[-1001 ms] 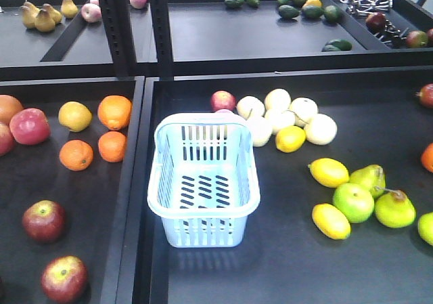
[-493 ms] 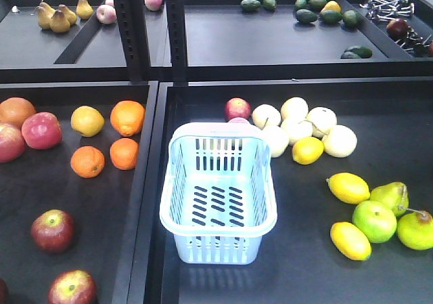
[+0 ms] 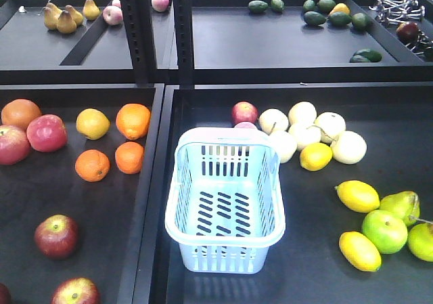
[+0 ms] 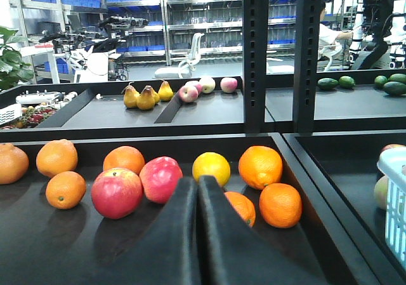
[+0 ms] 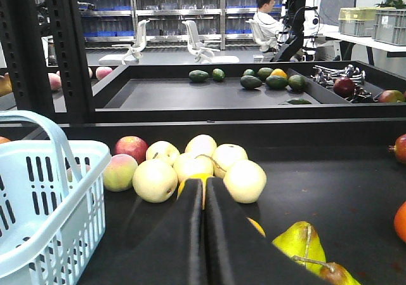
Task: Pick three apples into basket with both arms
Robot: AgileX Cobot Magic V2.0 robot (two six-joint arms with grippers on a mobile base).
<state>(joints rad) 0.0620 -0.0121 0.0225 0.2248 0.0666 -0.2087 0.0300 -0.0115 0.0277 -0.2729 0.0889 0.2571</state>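
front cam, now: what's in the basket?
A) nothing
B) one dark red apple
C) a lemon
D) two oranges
A: the basket shows only its bare slotted base, and the dark red apple lies outside it, off to its left.

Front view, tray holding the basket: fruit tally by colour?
Cream fruits: 6
Yellow lemons: 3
Green fruits: 3
Red or pink fruits: 2
Total: 14
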